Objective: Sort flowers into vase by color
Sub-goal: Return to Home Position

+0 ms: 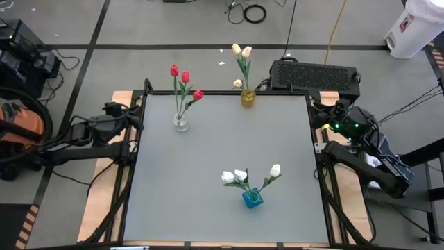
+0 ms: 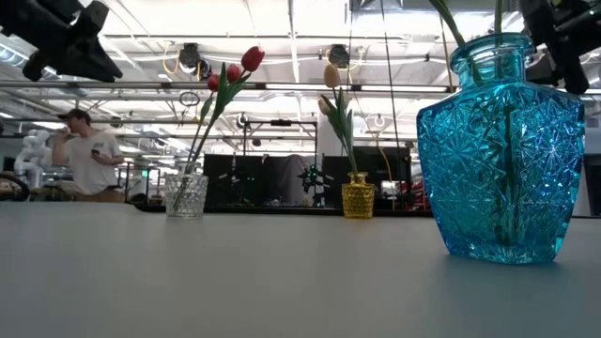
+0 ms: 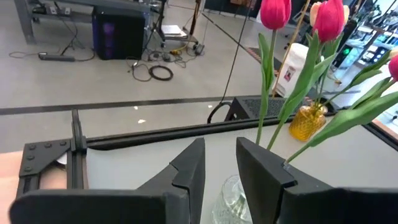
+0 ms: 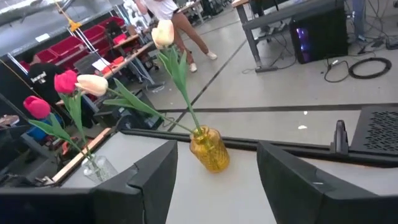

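Three vases stand on the grey table. A clear glass vase at the far left holds three red flowers. At the far edge, a yellow vase holds cream-yellow flowers. A blue vase near the front holds three white flowers. My left gripper hangs open at the table's left edge, pointing toward the clear vase with nothing between its fingers. My right gripper hangs open at the right edge, facing the yellow vase from a distance.
A black box sits just beyond the table's far right corner. Cables lie on the floor behind the table. A person stands far off in the room. Bare grey tabletop lies between the three vases.
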Robot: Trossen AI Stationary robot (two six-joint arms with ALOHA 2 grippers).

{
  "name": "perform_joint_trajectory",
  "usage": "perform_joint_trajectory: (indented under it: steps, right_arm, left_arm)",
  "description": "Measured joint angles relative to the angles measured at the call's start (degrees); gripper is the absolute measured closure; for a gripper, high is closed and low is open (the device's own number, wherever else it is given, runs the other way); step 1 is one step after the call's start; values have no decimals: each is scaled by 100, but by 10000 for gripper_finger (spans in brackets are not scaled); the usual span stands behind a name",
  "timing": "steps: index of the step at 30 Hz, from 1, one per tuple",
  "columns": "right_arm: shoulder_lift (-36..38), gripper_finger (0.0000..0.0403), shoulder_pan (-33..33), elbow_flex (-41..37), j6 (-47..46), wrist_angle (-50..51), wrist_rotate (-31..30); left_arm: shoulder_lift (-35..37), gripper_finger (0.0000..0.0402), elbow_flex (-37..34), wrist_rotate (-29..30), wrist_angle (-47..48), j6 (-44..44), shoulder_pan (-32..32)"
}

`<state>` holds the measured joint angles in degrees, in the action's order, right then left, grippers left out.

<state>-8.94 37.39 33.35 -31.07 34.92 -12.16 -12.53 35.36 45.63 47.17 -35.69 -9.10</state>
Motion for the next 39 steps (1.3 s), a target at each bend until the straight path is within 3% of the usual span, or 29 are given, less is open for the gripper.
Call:
perform_joint_trajectory:
  steps: [39]
  right_arm:
    - [-3, 190, 0, -3, 23, 9, 26]
  left_arm:
    - [-2, 304, 0, -232, 1, 7, 0]
